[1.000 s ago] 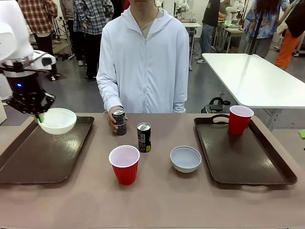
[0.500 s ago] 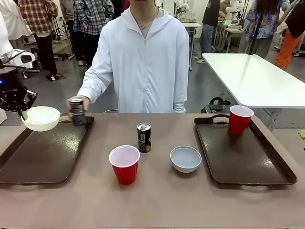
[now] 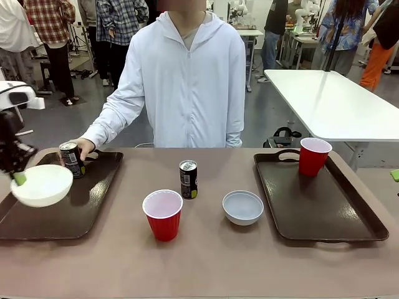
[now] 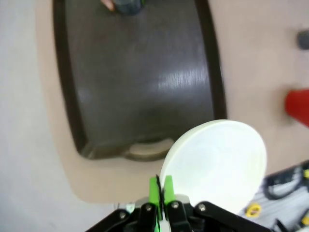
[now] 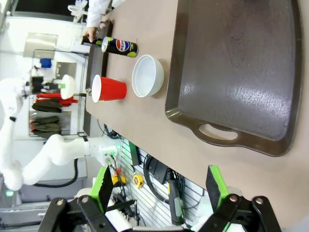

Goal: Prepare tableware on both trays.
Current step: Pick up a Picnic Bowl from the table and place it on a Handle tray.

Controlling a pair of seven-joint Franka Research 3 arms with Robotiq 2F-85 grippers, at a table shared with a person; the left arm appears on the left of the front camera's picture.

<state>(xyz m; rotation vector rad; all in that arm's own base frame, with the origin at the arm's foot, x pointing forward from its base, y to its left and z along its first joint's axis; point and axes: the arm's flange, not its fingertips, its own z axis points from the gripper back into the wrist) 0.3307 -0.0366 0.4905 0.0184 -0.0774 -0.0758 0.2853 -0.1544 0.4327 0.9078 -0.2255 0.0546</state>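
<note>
I see the counter [image 3: 212, 268] bearing a can [image 3: 188, 179]; red cup [image 3: 163, 215] and grey-white bowl [image 3: 243, 207] just nearside of it, left tray [image 3: 75, 215] and right tray [image 3: 315, 208] flanking.

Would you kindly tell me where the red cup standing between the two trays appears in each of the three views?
Front view: red cup low in the centre.
Left wrist view: red cup as a blur at the right edge.
Right wrist view: red cup left of middle, seen sideways.
Shared landmark: the unheld can next to it.
</note>
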